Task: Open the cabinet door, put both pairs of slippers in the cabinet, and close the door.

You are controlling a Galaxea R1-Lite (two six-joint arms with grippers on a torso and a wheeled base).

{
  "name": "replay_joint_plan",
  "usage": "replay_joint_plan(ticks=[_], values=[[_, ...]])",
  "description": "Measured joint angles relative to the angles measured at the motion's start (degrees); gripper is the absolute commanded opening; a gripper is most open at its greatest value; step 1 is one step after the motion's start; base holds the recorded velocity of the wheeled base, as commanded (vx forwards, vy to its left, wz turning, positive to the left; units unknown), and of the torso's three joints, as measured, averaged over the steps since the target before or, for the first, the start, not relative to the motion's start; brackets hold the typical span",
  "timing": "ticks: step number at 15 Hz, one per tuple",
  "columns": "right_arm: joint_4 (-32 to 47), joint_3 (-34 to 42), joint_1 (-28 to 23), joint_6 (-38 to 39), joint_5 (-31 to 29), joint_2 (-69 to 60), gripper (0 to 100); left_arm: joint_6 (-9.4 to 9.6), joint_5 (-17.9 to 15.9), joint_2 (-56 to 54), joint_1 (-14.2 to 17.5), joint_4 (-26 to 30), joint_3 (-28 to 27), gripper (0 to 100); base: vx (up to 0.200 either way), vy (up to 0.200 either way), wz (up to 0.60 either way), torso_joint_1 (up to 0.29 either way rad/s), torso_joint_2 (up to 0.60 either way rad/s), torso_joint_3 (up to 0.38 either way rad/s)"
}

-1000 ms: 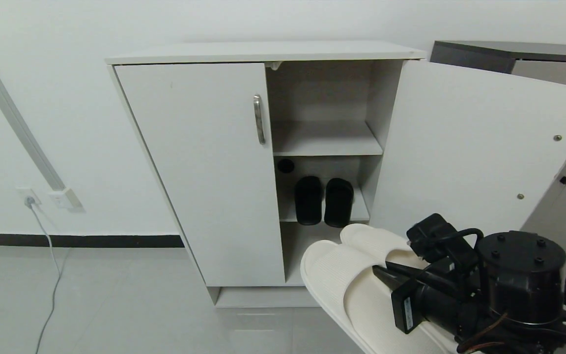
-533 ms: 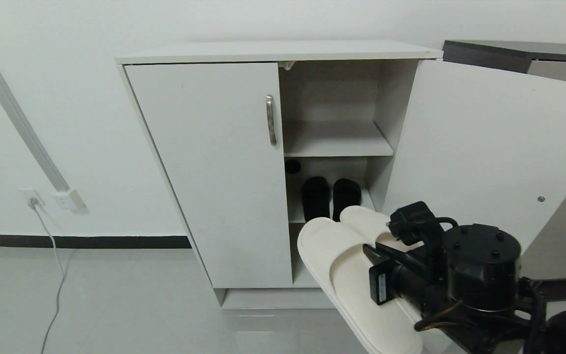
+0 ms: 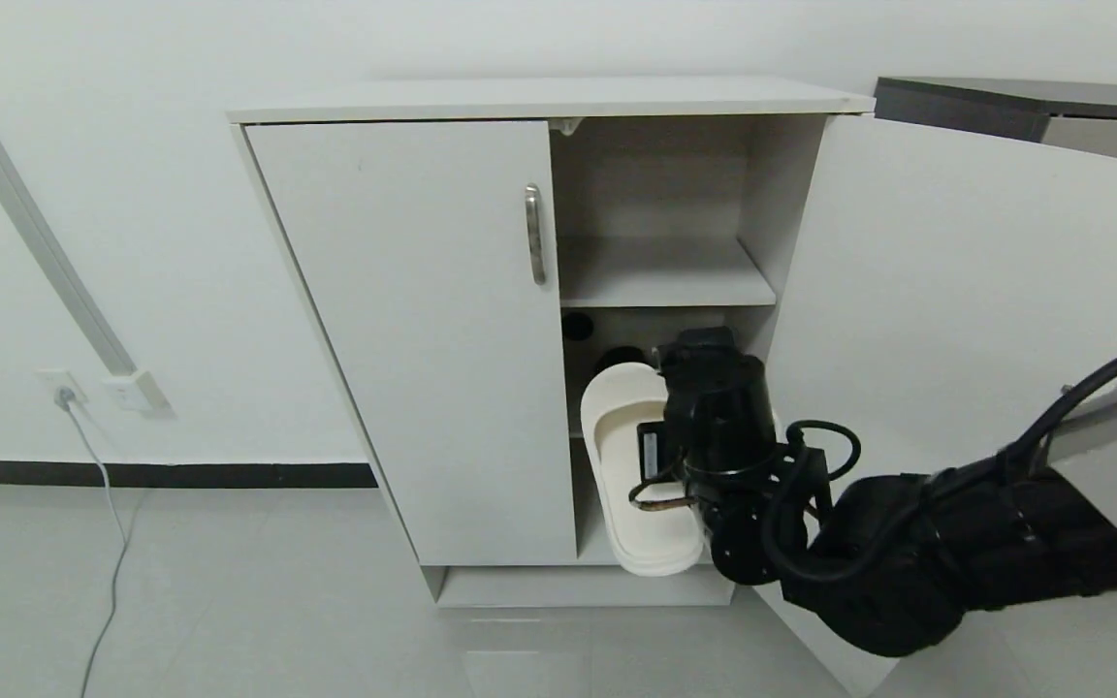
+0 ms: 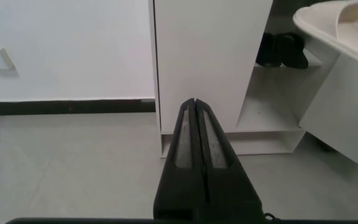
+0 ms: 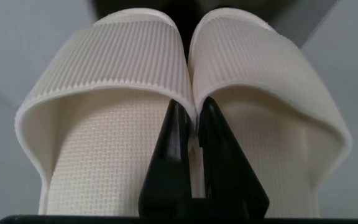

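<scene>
Your right arm has swung in from low in front of the cabinet (image 3: 539, 97), carrying the white slippers (image 3: 631, 465) up to its open half. The right gripper (image 5: 190, 118) is clenched on the pair's inner edges, where the two touch. They hang steeply, toes at the level of the black slippers (image 4: 281, 50) already on the middle shelf, heels down by the bottom compartment (image 4: 266, 115).

You're placing the second pair, I judge. Next, level it and pick a free spot: the bottom compartment or the upper shelf (image 3: 665, 286).

The black pair blocks the middle shelf. The closed door (image 3: 413, 330) edges one side and the open door (image 3: 946, 320) the other.

The left gripper (image 4: 194, 106), pressed together on nothing, waits back from the cabinet. A wall socket (image 3: 59, 393) sits beyond the closed door.
</scene>
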Motion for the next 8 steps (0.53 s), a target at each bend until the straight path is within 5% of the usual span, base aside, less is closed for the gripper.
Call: replay_joint_plan(ticks=[5, 8], values=[[15.9, -16.4, -0.7, -0.6, -3.5, -0.3, 0, 0.02, 0.0, 0.0, 0.0, 0.0, 0.0, 0, 0.0, 0.0, 0.0, 0.0, 0.0, 0.0], [17.3, -19.6, -0.7, -1.2, -3.5, -0.9, 0, 0.02, 0.1, 0.0, 0.0, 0.0, 0.0, 0, 0.0, 0.0, 0.0, 0.0, 0.0, 0.0]])
